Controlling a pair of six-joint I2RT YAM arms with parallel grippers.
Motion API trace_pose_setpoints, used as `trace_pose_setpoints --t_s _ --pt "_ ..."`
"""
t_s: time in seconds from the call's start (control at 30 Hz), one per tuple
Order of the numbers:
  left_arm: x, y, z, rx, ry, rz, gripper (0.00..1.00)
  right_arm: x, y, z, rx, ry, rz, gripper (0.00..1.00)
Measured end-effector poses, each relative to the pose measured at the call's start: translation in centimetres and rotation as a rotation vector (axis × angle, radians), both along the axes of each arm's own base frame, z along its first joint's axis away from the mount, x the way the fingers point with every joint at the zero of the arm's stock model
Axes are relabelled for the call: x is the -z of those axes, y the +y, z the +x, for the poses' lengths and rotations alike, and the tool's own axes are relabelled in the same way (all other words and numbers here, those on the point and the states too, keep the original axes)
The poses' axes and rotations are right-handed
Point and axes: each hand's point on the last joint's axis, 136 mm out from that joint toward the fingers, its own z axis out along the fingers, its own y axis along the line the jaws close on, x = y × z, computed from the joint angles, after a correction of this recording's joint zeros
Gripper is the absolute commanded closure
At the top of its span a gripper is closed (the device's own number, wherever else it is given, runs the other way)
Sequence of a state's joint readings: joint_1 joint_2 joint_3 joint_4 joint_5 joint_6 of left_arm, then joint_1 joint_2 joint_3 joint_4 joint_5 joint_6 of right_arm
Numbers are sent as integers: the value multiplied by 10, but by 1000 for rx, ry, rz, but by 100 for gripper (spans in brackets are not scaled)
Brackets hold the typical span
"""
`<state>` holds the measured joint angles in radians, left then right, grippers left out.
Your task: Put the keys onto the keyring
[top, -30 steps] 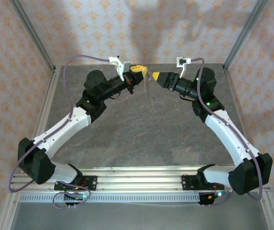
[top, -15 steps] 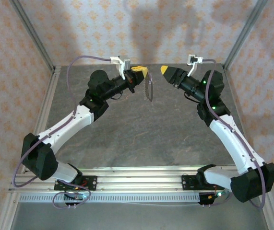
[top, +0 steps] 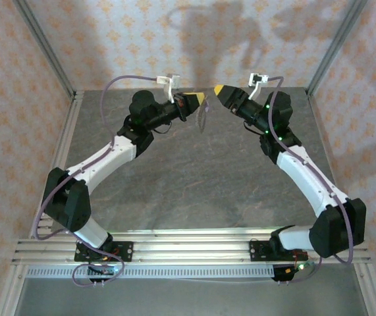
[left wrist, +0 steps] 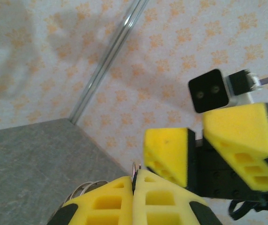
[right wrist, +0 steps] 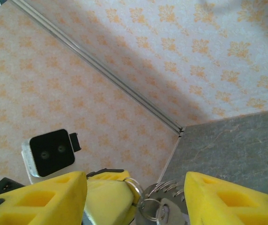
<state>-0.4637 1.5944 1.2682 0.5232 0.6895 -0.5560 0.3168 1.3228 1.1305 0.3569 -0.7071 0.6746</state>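
Left jaws clamped on keyring (top: 203, 113), lifted clear of desk (top: 194, 184). Key (right wrist: 164, 214) seemingly hangs on keyring already. Right jaws apart, empty, just beside keyring. Task looks nearly done.

The keyring (top: 203, 116) is hanging in the air above the far part of the counter (top: 194, 184), its thin oval dangling just below the left claw (top: 198, 98), which is pinching its upper edge tightly. In the left wrist view a sliver of its rim is poking up between the closed yellow fingers (left wrist: 110, 201), with pale wire loops (left wrist: 84, 187) fanning out beside them. In the right wrist view a tiny pale-headed key (right wrist: 164, 213) is hanging against a small silver loop (right wrist: 147, 206) under the ring; whether it is threaded through is unclear.
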Motion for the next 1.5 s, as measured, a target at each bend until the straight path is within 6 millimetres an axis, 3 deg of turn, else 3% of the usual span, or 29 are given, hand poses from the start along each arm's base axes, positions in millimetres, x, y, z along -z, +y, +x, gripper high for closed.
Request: trace_pose_setpoints --t_s 0.3,0.47,0.7,0.97,1.5 --pt "-2 -10 3 70 51 -86 100 2 -2 8 15 -4 37 44" --pt "4 -15 8 89 91 -120 100 12 0 16 8 17 56 46" --pt "-4 -15 7 103 100 -163 100 25 3 21 -8 46 90 53" --pt "-9 -15 7 112 111 -196 100 22 8 26 -35 36 139 61" --pt "-4 -18 13 114 137 -206 100 12 12 22 -88 13 185 64"
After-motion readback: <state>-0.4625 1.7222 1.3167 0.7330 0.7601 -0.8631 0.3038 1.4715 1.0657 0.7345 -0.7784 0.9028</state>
